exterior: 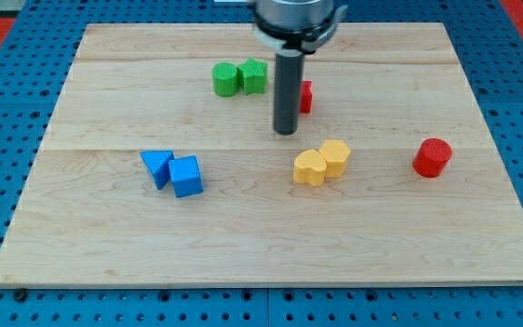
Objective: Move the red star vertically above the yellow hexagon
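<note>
The red star [305,96] lies near the board's upper middle, mostly hidden behind my rod. My tip [285,133] rests on the board just below and left of the star, close to it. The yellow hexagon [336,156] lies below and right of the tip, touching a yellow heart-like block [310,168] on its left. The star is above the hexagon and slightly to its left.
A green cylinder [225,79] and a green block [253,75] sit together at the upper middle. A blue triangle [157,166] and a blue cube [186,175] touch at the left. A red cylinder [432,157] stands at the right. The wooden board [107,245] lies on a blue pegboard.
</note>
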You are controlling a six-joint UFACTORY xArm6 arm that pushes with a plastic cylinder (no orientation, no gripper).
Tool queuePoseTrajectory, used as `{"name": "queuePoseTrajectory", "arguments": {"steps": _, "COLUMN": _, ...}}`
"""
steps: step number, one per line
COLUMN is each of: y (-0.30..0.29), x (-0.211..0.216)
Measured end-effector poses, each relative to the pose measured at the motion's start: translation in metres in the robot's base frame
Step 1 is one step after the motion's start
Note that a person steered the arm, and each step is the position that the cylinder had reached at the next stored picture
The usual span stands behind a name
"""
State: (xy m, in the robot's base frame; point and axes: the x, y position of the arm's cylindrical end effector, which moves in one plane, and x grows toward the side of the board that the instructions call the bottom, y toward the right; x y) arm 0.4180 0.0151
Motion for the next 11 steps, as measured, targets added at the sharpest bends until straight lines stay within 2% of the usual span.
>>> {"name": "queuePoseTrajectory", "arguments": {"steps": 1, "y": -0.017, "x": 0.005}}
{"name": "queuePoseTrajectory", "arguments": {"steps": 2, "y": -0.018, "x": -0.034}}
{"name": "queuePoseTrajectory", "arguments": {"steps": 3, "y": -0.018, "x": -0.035}}
{"name": "queuePoseTrajectory", "arguments": {"steps": 6, "y": 0.071, "x": -0.060}}
{"name": "queuePoseTrajectory", "arguments": {"steps": 8, "y": 0.025, "x": -0.047}}
{"name": "queuePoseTrajectory", "arguments": {"steps": 11, "y": 0.041, "x": -0.094}}
